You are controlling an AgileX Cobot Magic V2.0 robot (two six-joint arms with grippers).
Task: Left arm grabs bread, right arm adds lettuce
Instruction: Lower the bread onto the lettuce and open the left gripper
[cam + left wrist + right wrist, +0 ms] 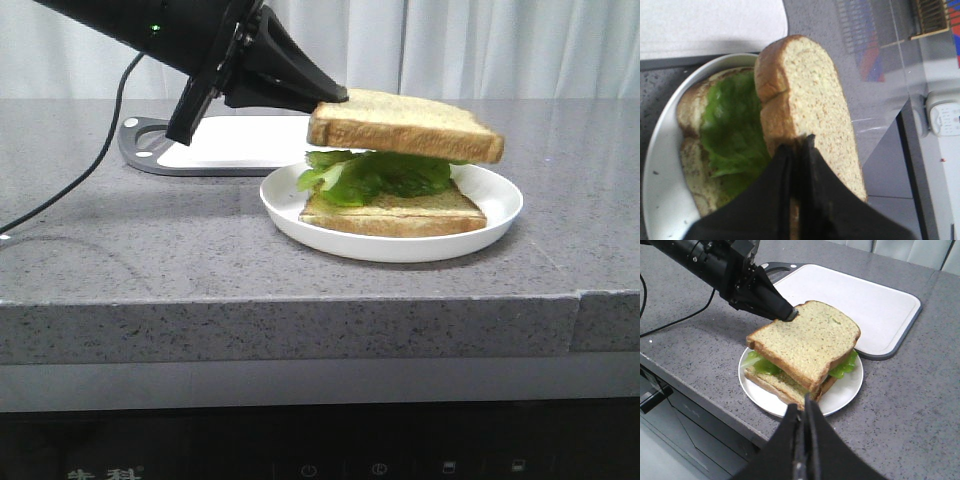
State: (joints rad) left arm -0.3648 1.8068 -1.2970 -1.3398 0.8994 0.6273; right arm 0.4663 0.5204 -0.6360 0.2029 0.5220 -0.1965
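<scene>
- two bread slices in all: the bread [405, 124] is the thicker one, held in the air above the plate [500, 205]; the thin slice [395, 213] lies flat on the plate.
- one lettuce [375, 172] leaf lies on the thin slice, between the two slices; its crinkly edge sticks out on the left side of the stack.
- the bread hangs roughly level, slightly tilted, over the lettuce; whether its underside touches the leaf cannot be told.
- two grippers: the left gripper [335, 97] is clenched on the left edge of the bread, one finger above and one below the crust.
- in the left wrist view the bread [807, 100] runs away from the left gripper [797, 150], with the lettuce [732, 125] and thin slice [690, 100] below it on the plate [660, 150].
- the right gripper [802, 407] hovers over the near edge of the table [910, 400], its fingers pressed together with nothing between them, apart from the bread [805, 342].
- one white plate sits near the middle of the table [150, 240].
- one white board [240, 140] with a grey rim lies flat on the far side of the table, behind the plate.
- one black cable [70, 185] trails across the left part of the table.
</scene>
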